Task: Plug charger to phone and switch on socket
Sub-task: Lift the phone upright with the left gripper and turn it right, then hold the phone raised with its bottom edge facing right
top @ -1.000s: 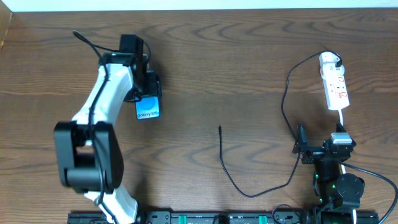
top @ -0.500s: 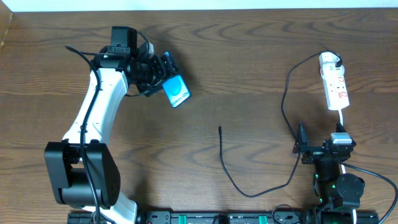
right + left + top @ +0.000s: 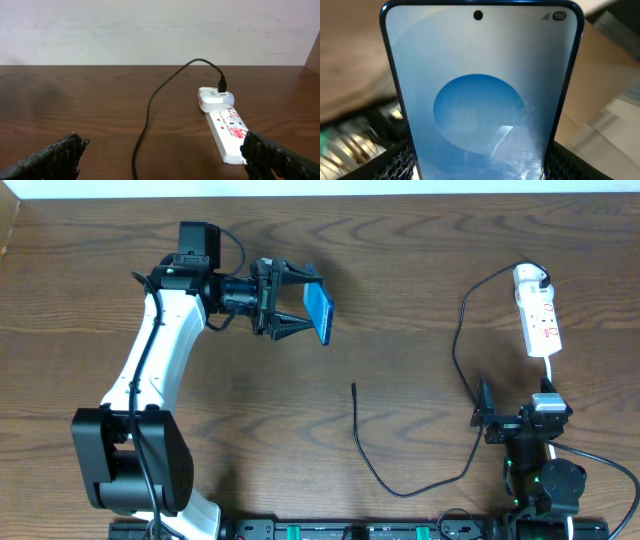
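Phone (image 3: 319, 313) swung right, tilted, screen blue.

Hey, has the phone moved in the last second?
Yes. Held in the left gripper, the phone has swung right, toward the socket, and a little up in the overhead picture.

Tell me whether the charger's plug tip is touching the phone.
Apart. The overhead view shows the charger's plug tip lying on the table, with bare wood between it and the phone held in the left gripper.
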You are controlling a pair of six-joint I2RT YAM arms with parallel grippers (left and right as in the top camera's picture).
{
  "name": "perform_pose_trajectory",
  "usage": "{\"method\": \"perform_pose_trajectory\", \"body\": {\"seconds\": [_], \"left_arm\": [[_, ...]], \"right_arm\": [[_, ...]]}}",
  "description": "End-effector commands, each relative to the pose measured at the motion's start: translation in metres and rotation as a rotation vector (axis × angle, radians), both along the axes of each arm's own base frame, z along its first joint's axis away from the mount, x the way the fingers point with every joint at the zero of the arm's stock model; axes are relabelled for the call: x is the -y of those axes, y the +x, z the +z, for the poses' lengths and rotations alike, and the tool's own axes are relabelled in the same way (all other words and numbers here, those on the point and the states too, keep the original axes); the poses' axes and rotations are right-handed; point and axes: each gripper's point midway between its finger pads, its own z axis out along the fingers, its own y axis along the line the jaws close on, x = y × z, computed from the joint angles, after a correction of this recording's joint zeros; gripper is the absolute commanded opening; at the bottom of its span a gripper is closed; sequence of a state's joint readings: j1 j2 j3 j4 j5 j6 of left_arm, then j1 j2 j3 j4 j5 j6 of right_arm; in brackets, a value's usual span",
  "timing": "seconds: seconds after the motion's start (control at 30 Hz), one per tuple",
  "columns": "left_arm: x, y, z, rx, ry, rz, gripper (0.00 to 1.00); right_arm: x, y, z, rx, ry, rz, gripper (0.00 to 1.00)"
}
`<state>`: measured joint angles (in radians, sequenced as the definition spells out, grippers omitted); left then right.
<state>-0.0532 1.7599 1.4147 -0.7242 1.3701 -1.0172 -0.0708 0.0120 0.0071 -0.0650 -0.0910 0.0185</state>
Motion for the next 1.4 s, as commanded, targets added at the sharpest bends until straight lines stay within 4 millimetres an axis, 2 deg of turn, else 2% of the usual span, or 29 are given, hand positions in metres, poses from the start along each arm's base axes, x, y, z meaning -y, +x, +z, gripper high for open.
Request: {"method": "perform_pose_trajectory", "body": {"seconds": [0.0, 0.37, 1.37], "left_arm": [[0.0028, -0.0139, 0.0388, -0.113, -0.163, -0.047, 0.07], [0.0030, -0.0160, 0.0429, -0.332, -0.187, -0.028, 0.07], [0.0030, -0.0159, 0.0427, -0.337, -0.187, -0.027, 0.08]], "right_arm": [[-0.0005, -0.0003, -0.0005, 0.000, 0.010, -0.001, 0.99], [-0.0005, -0.0003, -0.0005, 0.000, 0.010, -0.001, 0.99], [-0.0005, -0.0003, -0.0005, 0.000, 0.010, -0.001, 0.99]]}}
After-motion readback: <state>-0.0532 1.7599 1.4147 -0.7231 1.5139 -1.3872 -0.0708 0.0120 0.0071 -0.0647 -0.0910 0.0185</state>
